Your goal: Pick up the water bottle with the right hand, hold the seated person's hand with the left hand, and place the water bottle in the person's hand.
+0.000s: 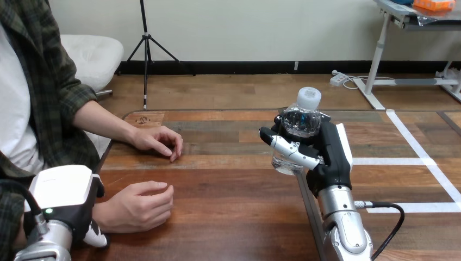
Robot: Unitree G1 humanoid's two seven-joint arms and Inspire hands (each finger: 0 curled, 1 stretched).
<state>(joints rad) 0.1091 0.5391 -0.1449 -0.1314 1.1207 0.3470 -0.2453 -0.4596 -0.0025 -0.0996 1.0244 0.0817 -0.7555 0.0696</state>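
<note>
It looked like a robotics lab or test room: a plain wooden table (228,217) had strips of white tape (418,147) stuck across the wood at its right, and a robot's silver forearm (348,234) reached over it near a seated person's hand (136,206).

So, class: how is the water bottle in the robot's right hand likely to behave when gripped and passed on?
The water bottle looks like thin clear plastic, so a firm squeeze probably dents it. Its smooth round body may slip in the right hand. Its fill level is unclear, so its weight is uncertain.
</note>
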